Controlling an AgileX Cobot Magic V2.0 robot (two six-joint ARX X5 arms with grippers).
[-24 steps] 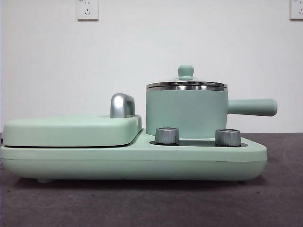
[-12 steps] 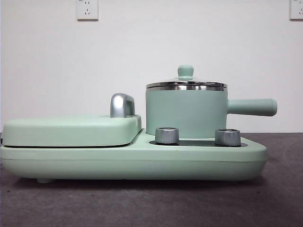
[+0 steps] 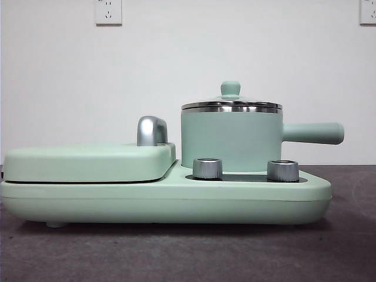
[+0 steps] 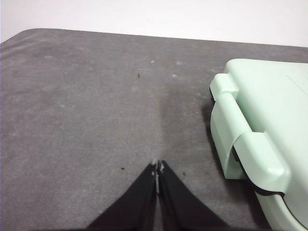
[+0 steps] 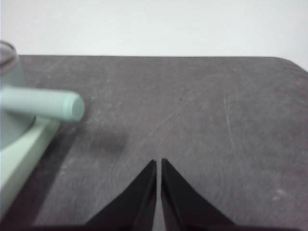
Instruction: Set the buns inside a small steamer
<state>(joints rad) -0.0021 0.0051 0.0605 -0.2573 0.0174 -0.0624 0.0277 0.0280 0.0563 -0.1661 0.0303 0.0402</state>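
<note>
Mint-green round steamer pot (image 3: 231,140) w/ steel-rimmed lid (image 3: 231,104) sat lidded | L gripper (image 4: 157,167) jaws closed, empty, beside griddle end | R gripper (image 5: 158,163) jaws closed, empty, near pot's straight handle (image 5: 41,104)

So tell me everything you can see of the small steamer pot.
The small steamer is a mint-green round pot with straight walls and a steel rim. Its steel-rimmed lid is on and closed, topped by a green knob. A straight green handle sticks out level to one side. The pot stands upright on the mint-green cooker base, behind two silver dials, beside the flat lidded griddle. Neither claw touches it.
</note>
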